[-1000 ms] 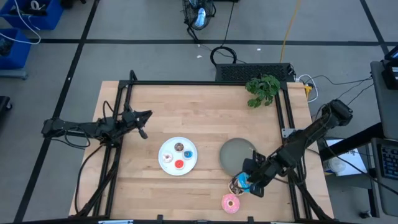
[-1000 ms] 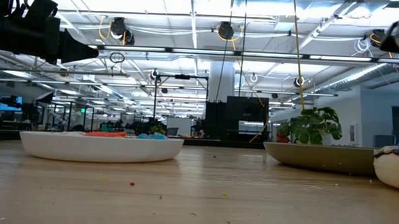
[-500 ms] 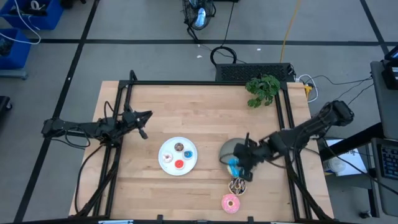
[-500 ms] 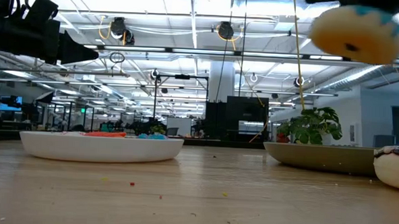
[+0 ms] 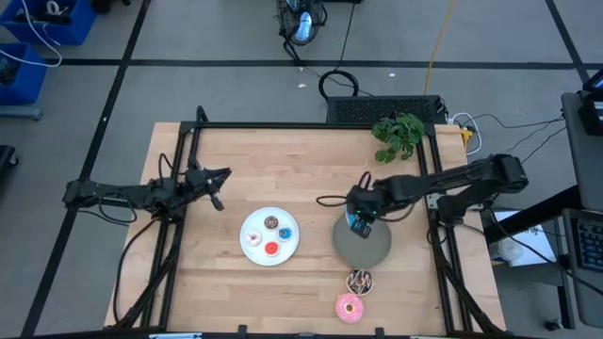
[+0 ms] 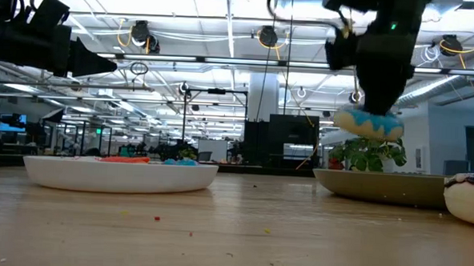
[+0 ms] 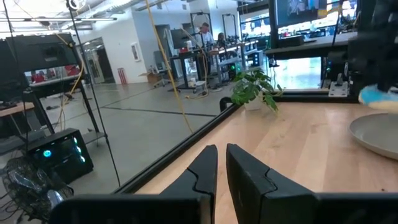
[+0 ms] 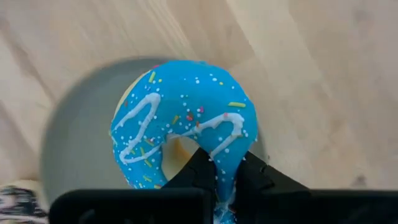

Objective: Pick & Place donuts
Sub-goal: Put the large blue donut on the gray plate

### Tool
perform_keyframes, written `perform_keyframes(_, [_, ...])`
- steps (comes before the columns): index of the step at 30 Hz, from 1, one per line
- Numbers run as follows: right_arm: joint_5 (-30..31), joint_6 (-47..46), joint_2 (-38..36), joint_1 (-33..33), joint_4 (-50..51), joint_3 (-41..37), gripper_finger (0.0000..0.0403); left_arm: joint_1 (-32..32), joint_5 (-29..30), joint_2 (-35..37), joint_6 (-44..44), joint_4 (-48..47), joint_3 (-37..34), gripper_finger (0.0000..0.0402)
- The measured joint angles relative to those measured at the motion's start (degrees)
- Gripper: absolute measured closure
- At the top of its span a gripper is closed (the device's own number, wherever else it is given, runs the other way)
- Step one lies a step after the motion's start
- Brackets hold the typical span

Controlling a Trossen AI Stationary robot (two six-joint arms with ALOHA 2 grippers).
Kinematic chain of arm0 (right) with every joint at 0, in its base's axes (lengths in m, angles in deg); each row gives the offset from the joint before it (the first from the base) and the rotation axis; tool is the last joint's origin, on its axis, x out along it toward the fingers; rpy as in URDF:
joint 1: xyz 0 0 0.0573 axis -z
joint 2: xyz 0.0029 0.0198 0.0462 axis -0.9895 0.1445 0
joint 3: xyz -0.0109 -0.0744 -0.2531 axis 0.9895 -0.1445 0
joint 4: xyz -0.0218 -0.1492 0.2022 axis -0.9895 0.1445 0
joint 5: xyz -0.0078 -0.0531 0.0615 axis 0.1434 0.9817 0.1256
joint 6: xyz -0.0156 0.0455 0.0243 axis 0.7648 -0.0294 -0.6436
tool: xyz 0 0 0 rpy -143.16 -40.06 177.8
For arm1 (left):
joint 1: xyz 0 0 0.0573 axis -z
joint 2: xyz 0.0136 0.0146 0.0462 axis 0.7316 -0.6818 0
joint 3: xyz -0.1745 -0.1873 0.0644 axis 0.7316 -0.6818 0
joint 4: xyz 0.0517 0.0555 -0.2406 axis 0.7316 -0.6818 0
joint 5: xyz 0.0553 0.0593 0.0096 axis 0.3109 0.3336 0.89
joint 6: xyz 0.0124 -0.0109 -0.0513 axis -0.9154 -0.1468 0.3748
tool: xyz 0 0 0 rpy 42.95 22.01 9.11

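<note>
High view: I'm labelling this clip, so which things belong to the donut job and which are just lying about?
Part of the job:
- blue donut, held by the right gripper above the grey plate
- drizzled dark brown donut
- pink donut
- four tiny donuts on the white plate

Just lying about:
- potted plant
- left gripper, parked

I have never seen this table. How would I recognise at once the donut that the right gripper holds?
Find the grey plate on the right half of the wooden table. The right gripper hangs above its far edge, shut on the blue donut. It is the only donut in the air, with blue icing, white drizzle and coloured sprinkles; the dark brown donut and pink donut lie on the table.
</note>
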Motion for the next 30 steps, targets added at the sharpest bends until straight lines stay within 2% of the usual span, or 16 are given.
perform_keyframes(5, [-3.2, 2.8, 5.2, 1.5, -3.6, -0.4, 0.0387, 0.0, 0.0, 0.0, -0.1, -0.3, 0.0, 0.0360])
perform_keyframes(9, [-3.5, 4.5, 7.1, 1.4, -7.3, -0.4, 0.0387, 0.0, 0.0, 0.0, -0.6, -1.0, 0.0, 0.0360])
perform_keyframes(26, [-3.5, 5.3, 14.4, 1.4, -6.4, -0.4, 0.0387, 0.0, 0.0, 0.0, -0.2, -1.2, 0.0, 0.0360])
perform_keyframes(30, [-3.5, 5.3, 14.1, 1.4, -6.1, -0.4, 0.0370, 0.0, 0.0, 0.0, -0.2, -1.2, 0.0, 0.0360])
